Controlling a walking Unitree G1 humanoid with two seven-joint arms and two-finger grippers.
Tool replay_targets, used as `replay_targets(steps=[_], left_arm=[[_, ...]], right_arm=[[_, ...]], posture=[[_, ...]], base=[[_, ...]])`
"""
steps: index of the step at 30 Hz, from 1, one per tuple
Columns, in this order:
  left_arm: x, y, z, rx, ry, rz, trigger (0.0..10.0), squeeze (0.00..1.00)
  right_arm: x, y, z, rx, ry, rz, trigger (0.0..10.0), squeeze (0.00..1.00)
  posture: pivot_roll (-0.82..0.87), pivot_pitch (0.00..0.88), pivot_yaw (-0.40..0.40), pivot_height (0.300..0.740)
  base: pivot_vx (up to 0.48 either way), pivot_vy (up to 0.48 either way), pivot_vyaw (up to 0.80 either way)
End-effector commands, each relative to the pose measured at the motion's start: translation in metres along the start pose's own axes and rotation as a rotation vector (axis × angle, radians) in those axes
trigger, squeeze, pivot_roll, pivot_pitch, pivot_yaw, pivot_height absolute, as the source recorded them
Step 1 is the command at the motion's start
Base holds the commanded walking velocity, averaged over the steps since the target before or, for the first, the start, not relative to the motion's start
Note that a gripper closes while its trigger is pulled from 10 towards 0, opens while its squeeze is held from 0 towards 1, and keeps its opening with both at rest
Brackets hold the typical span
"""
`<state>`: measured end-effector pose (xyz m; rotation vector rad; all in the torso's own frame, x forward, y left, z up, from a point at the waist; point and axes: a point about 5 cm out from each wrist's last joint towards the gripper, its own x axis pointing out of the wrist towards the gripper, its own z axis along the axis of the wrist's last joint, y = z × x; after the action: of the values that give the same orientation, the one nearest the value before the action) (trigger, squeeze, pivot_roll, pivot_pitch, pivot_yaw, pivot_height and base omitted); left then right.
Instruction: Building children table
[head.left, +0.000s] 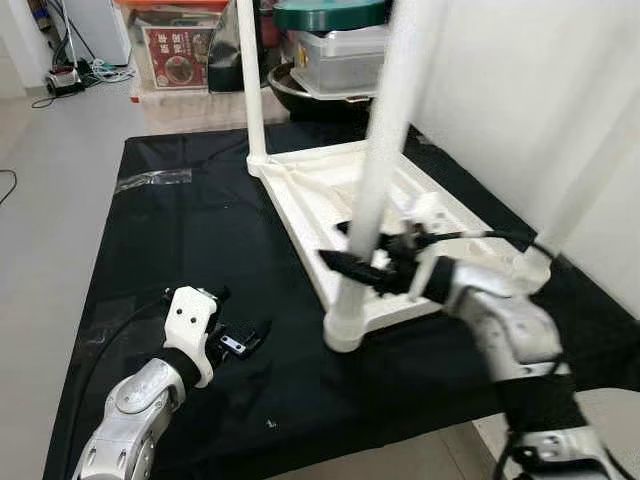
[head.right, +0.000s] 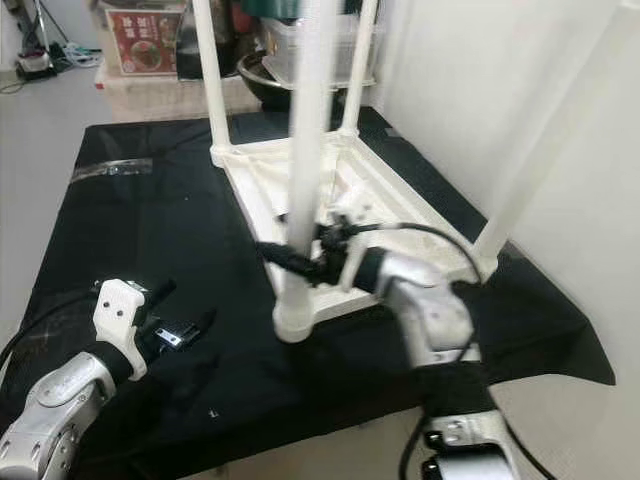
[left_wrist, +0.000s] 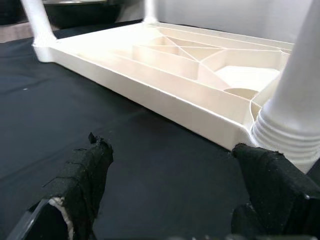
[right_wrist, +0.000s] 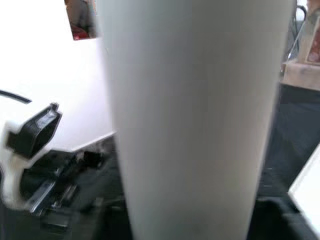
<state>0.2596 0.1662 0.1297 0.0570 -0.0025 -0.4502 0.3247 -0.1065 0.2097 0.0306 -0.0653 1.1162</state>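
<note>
On the black cloth (head.left: 200, 230), an upturned white table (head.left: 330, 190) lies. Right gripper (head.left: 352, 266) clamps its near leg (head.left: 372, 190). Left gripper (head.left: 245, 338) hovers nearby, fingers apart.

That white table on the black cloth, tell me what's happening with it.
The white table lies upside down on a black cloth, its legs pointing up. The right gripper is at the nearest leg, low down near its socket, fingers around it. The left gripper hovers open over the cloth just short of that corner, holding nothing. Storage boxes and a lidded tub stand behind on the floor.
</note>
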Motion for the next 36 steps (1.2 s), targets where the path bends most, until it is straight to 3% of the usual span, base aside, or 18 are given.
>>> replay_targets(steps=[1, 2, 8, 9, 10, 12, 13, 17, 20, 24, 25, 26, 27, 29, 30, 33, 34, 36], left_arm=[[-0.002, 0.002, -0.004, -0.011, 0.014, 0.006, 10.0, 0.0], [-0.002, 0.001, -0.004, -0.011, 0.013, 0.007, 10.0, 0.0], [-0.002, 0.001, -0.004, -0.012, 0.013, 0.008, 10.0, 0.0], [-0.003, 0.001, -0.004, -0.015, 0.011, 0.009, 10.0, 0.0], [-0.003, 0.001, -0.004, -0.015, 0.011, 0.009, 10.0, 0.0], [-0.003, 0.001, -0.003, -0.019, 0.008, 0.009, 10.0, 0.0], [-0.003, 0.001, -0.003, -0.019, 0.008, 0.008, 10.0, 0.0], [-0.003, 0.001, -0.003, -0.019, 0.008, 0.008, 10.0, 0.0], [-0.002, 0.002, -0.004, -0.019, 0.011, 0.008, 10.0, 0.0], [-0.001, 0.002, -0.004, -0.018, 0.012, 0.012, 10.0, 0.0], [-0.001, 0.002, -0.004, -0.018, 0.011, 0.013, 10.0, 0.0], [-0.001, 0.002, -0.004, -0.019, 0.011, 0.013, 10.0, 0.0], [-0.002, 0.003, -0.004, -0.02, 0.011, 0.012, 10.0, 0.0], [-0.002, 0.003, -0.005, -0.021, 0.012, 0.012, 10.0, 0.0], [-0.001, 0.003, -0.005, -0.022, 0.011, 0.011, 10.0, 0.0], [-0.001, 0.002, -0.004, -0.027, 0.009, 0.011, 10.0, 0.0], [-0.001, 0.002, -0.004, -0.03, 0.007, 0.012, 10.0, 0.0], [-0.001, 0.001, -0.004, -0.035, 0.005, 0.013, 10.0, 0.0]], right_arm=[[0.003, 0.001, 0.001, -0.006, -0.009, 0.017, 3.2, 0.0], [0.008, -0.005, -0.002, -0.011, 0.01, -0.054, 0.0, 0.0], [0.009, -0.017, -0.008, -0.009, 0.028, -0.191, 0.0, 0.0], [-0.002, -0.039, -0.017, 0.016, 0.066, -0.524, 0.0, 0.0], [-0.002, -0.039, -0.017, 0.016, 0.066, -0.524, 0.0, 0.0], [-0.056, -0.058, -0.038, 0.01, 0.166, -1.192, 0.0, 0.0], [-0.076, -0.053, -0.044, 0.001, 0.202, -1.353, 0.0, 0.0], [-0.085, -0.046, -0.047, -0.004, 0.221, -1.417, 0.0, 0.0], [-0.089, -0.021, -0.05, -0.003, 0.215, -1.467, 0.0, 0.0], [-0.083, -0.018, -0.051, 0.007, 0.214, -1.426, 0.0, 0.0], [-0.074, -0.02, -0.051, 0.031, 0.213, -1.356, 9.6, 0.0], [-0.063, -0.022, -0.049, 0.046, 0.199, -1.271, 10.0, 0.0], [-0.049, -0.025, -0.033, 0.088, 0.055, -1.162, 10.0, 0.0], [-0.047, -0.024, -0.029, 0.096, 0.018, -1.16, 10.0, 0.0], [-0.044, -0.027, -0.02, 0.081, -0.037, -1.122, 10.0, 1.0], [-0.04, -0.035, 0.002, 0.049, -0.123, -0.982, 10.0, 0.94], [-0.04, -0.039, 0.014, 0.038, -0.18, -0.909, 10.0, 0.0], [-0.04, -0.045, 0.034, -0.007, -0.233, -0.752, 10.0, 0.0]], posture=[[0.07, 0.0, -0.082, 0.74], [0.07, 0.0, -0.084, 0.74], [0.07, 0.0, -0.086, 0.74], [0.06, 0.0, -0.083, 0.74], [0.06, 0.0, -0.083, 0.74], [0.05, 0.0, -0.077, 0.74], [0.05, 0.0, -0.077, 0.74], [0.04, 0.0, -0.072, 0.74], [0.04, 0.0, -0.068, 0.74], [0.04, 0.0, -0.065, 0.74], [0.04, 0.0, -0.066, 0.74], [0.04, 0.0, -0.067, 0.74], [0.04, 0.0, -0.068, 0.74], [0.04, 0.0, -0.068, 0.74], [0.04, 0.0, -0.073, 0.74], [0.04, 0.0, -0.076, 0.74], [0.04, 0.0, -0.079, 0.74], [0.05, 0.0, -0.079, 0.74]], base=[[0.0, 0.0, 0.0], [0.0, 0.0, 0.0], [0.0, 0.0, 0.0], [0.0, 0.0, 0.0], [0.0, 0.0, 0.0], [0.0, 0.0, 0.0], [0.0, 0.0, 0.0], [0.0, 0.0, 0.0], [0.0, 0.0, 0.0], [0.0, 0.0, 0.0], [0.0, 0.0, 0.0], [0.0, 0.0, 0.0], [0.0, 0.0, 0.0], [0.0, 0.0, 0.0], [0.0, 0.0, 0.0], [0.0, 0.0, 0.0], [0.0, 0.0, 0.0], [0.0, 0.0, 0.0]])
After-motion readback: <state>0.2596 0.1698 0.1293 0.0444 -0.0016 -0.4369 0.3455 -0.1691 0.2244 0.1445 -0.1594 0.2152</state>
